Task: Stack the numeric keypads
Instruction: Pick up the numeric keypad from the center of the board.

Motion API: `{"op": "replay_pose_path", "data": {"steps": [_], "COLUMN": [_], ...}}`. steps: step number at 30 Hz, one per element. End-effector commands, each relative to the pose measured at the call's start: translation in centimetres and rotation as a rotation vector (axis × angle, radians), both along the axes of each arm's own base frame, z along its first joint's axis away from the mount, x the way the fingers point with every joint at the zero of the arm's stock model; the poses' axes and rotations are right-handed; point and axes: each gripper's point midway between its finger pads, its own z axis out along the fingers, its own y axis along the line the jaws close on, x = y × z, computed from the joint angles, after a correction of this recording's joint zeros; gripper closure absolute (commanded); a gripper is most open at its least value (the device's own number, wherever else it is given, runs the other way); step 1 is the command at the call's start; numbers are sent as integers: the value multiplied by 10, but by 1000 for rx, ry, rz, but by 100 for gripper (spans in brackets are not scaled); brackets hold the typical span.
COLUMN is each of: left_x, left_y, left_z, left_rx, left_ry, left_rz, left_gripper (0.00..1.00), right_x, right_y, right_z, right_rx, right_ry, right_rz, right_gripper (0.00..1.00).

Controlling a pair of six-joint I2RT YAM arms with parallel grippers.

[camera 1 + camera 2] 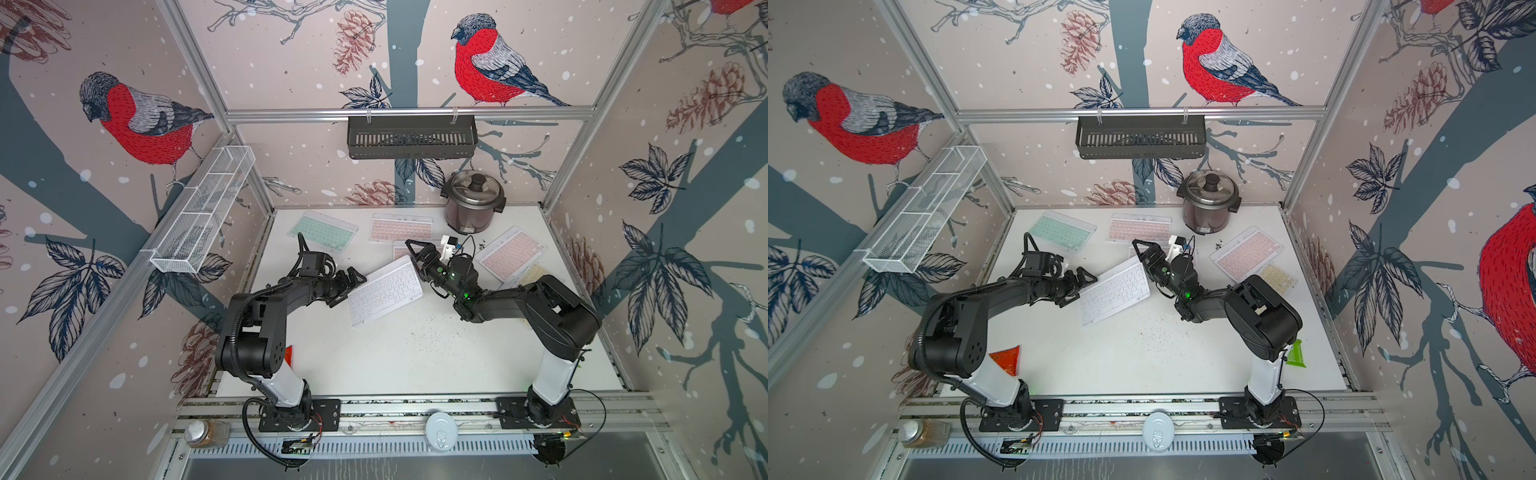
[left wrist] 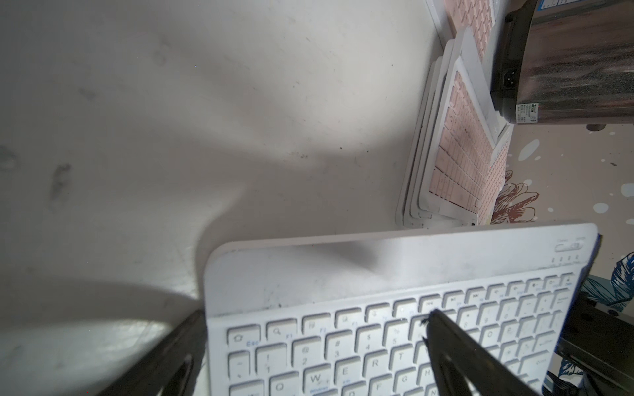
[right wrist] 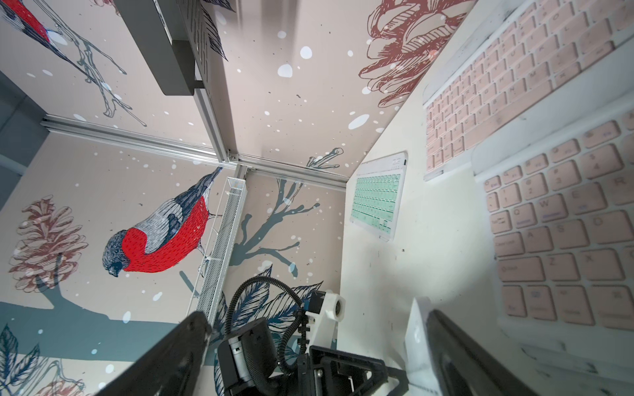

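A white keypad (image 1: 384,291) lies slanted at mid-table. My left gripper (image 1: 353,286) is open at its short edge. In the left wrist view one finger (image 2: 446,343) rests over the keys and the other finger (image 2: 185,346) sits lower, beside the edge. My right gripper (image 1: 413,253) stands open at the far corner of the white keypad (image 3: 417,329), which lies against one finger. Behind it is a low stack of pink keypads (image 2: 456,164). A mint keypad (image 1: 324,230), a pink keypad (image 1: 401,227) and another pink keypad (image 1: 511,253) lie separately, and a yellow one (image 1: 534,272) is half hidden by the right arm.
A rice cooker (image 1: 473,201) stands at the back, close to the pink keypads. A red packet (image 1: 1007,359) lies by the left arm's base and a green packet (image 1: 1295,353) by the right arm. Dark crumbs (image 1: 419,332) dot the table. A black basket (image 1: 411,137) and a white wire basket (image 1: 203,208) hang on the walls.
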Motion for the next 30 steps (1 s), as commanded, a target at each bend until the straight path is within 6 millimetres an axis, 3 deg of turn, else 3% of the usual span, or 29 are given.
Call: {"op": "replay_pose_path", "data": {"steps": [1, 18, 30], "left_x": [-34, -37, -39], "left_y": [-15, -15, -14], "left_z": [-11, -13, -13], "left_rx": [-77, -77, -73], "left_ry": [165, 169, 168], "left_rz": [-36, -32, -30], "left_gripper": [1, 1, 1], "right_x": [-25, -29, -33], "right_y": [22, 24, 16], "right_z": [-15, -21, -24], "right_rx": [38, 149, 96], "right_ry": [137, 235, 294], "right_rz": [150, 98, 48], "right_gripper": [0, 0, 0]}}
